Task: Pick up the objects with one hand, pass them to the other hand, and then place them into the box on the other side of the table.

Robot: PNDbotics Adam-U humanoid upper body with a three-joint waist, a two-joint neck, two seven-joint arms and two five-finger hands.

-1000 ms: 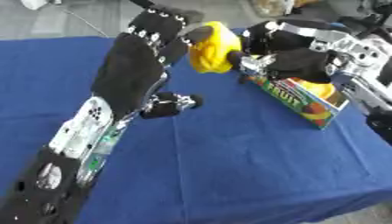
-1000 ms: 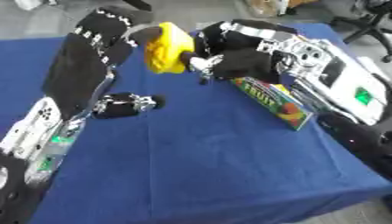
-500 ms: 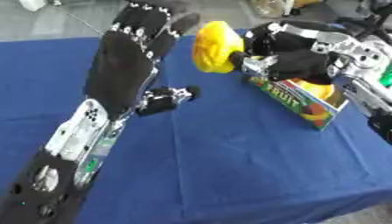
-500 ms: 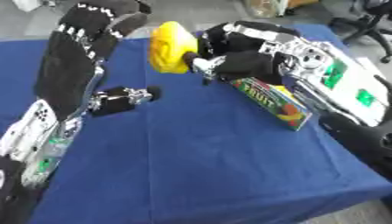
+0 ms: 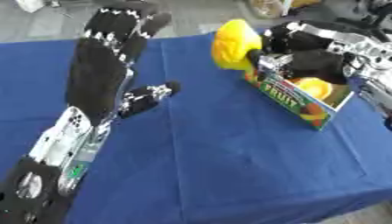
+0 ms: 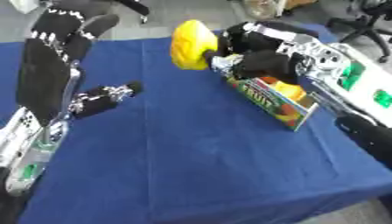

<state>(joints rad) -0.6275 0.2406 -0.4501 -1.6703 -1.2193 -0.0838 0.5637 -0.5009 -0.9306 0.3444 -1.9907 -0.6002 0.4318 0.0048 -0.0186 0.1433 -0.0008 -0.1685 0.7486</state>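
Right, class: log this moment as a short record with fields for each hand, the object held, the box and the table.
left hand: open, fingers partly bent, raised over the table, holding nothing
right hand: shut on the yellow object
yellow object: held beside the box's far left end, not inside
box: printed with fruit, open top, something yellow-orange inside
table: blue cloth
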